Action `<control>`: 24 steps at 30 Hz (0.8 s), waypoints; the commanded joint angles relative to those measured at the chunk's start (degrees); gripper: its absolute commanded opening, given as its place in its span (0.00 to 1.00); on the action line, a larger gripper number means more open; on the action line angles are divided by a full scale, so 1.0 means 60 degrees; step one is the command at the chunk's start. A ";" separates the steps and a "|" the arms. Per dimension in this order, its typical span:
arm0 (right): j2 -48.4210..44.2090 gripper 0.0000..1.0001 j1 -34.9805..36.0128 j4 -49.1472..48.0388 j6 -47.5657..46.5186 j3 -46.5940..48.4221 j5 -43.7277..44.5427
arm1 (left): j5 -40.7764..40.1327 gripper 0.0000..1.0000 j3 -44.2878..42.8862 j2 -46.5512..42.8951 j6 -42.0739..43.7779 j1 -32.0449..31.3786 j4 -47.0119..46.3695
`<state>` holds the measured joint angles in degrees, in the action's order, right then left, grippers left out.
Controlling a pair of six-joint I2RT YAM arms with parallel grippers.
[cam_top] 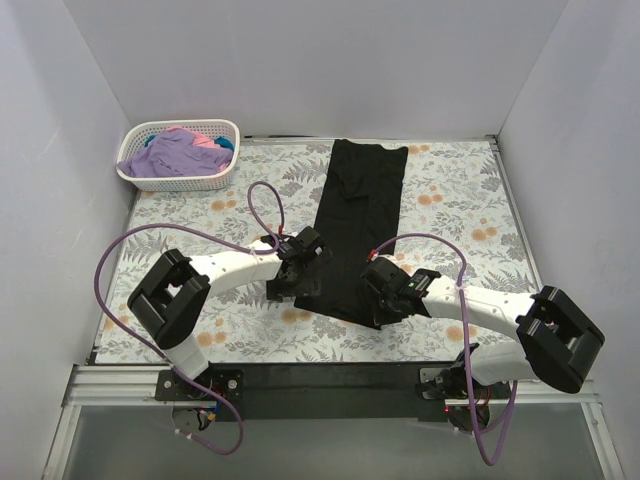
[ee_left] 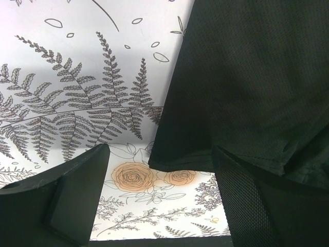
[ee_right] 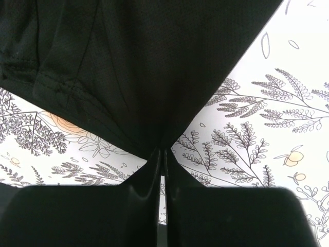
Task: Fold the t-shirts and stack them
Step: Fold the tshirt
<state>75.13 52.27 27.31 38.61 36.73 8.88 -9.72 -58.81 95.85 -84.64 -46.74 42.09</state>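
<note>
Both arms reach fwd from the near edge, elbows bent out to the sides, forearms angled in twd the middle of the counter [cam_top: 460,200].

R hand [ee_right: 163,154]: low over the counter at the near R corner of the black tee [cam_top: 355,210]. Fingers are pressed flat together, and the cloth draws to a point right at their tips, so it's pinching the tee's edge. The hem w/ its stitching runs off to one side in the R wrist view.

L hand [ee_left: 160,157]: level w/ the R one, at the tee's near L edge and pointing down at the counter. Fingers [ee_left: 77,195] are spread wide, straddling the hem corner. One finger is over bare floral print, the other by or over the black cloth; can't tell if either touches. Nothing gripped.

Black tee: folded into a long narrow strip lying flat mid-counter, running from between the hands out to the far edge, slightly diagonal.

Far L corner: white basket [cam_top: 175,182] holding a purple tee [cam_top: 170,152] on top, w/ a pink tee [cam_top: 205,140] and a bit of teal tee [cam_top: 225,143] beside it, all bunched up.
</note>
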 commanded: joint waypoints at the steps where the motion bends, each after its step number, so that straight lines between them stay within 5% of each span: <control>1: 0.0398 0.01 0.0121 0.0736 0.0127 -0.0438 0.0057 | -0.0226 0.78 -0.0292 0.0035 -0.0029 -0.0076 0.0105; 18: 0.0237 0.01 0.0136 0.0736 -0.0004 -0.0467 0.0321 | 0.0169 0.35 0.0147 0.0372 -0.0482 -0.0354 0.0178; 24: -0.0099 0.01 0.0136 0.0795 -0.0121 -0.0438 0.0292 | 0.0374 0.04 0.0426 0.0284 -0.0746 -0.0486 0.0368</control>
<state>74.65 52.60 27.24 38.79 36.49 9.32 -9.43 -58.76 97.60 -87.11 -48.40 42.39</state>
